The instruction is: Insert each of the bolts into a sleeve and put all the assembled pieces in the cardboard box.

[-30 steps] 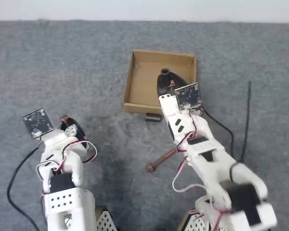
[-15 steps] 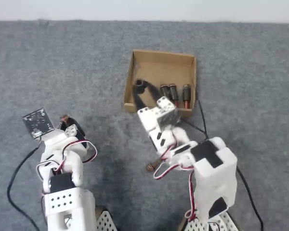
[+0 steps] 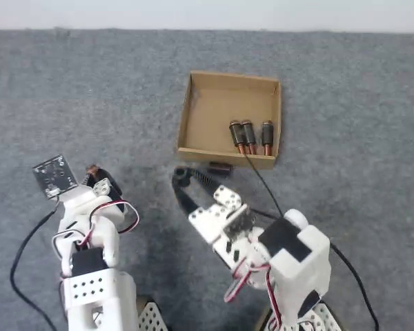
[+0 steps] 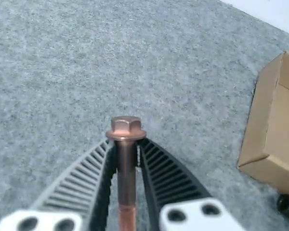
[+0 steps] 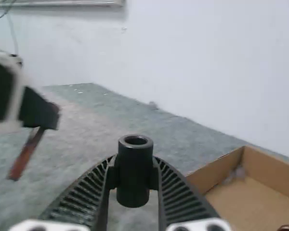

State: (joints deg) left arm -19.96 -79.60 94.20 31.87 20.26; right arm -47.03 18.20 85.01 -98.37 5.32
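My left gripper (image 3: 93,172) is shut on a copper bolt (image 4: 126,154), head up, over the carpet left of the cardboard box (image 3: 185,114). My right gripper (image 3: 181,176) is shut on a black sleeve (image 5: 134,168), held upright with its bore up, just in front of the box's near left corner. Across from it is the left gripper's bolt (image 5: 26,150). Three assembled pieces (image 3: 250,136) lie side by side in the box's right half. Another black sleeve (image 3: 219,167) lies on the carpet against the box's front wall (image 4: 269,130).
Grey carpet covers the table. The right arm's body (image 3: 290,255) and its black cable (image 3: 262,185) cross the carpet in front of the box. A pale wall (image 5: 207,57) stands behind the box (image 5: 216,169).
The right arm swung back from over the box toward the left arm, carrying the black sleeve. The three pieces in the box came into sight; the loose bolt is now covered. The left arm kept still.
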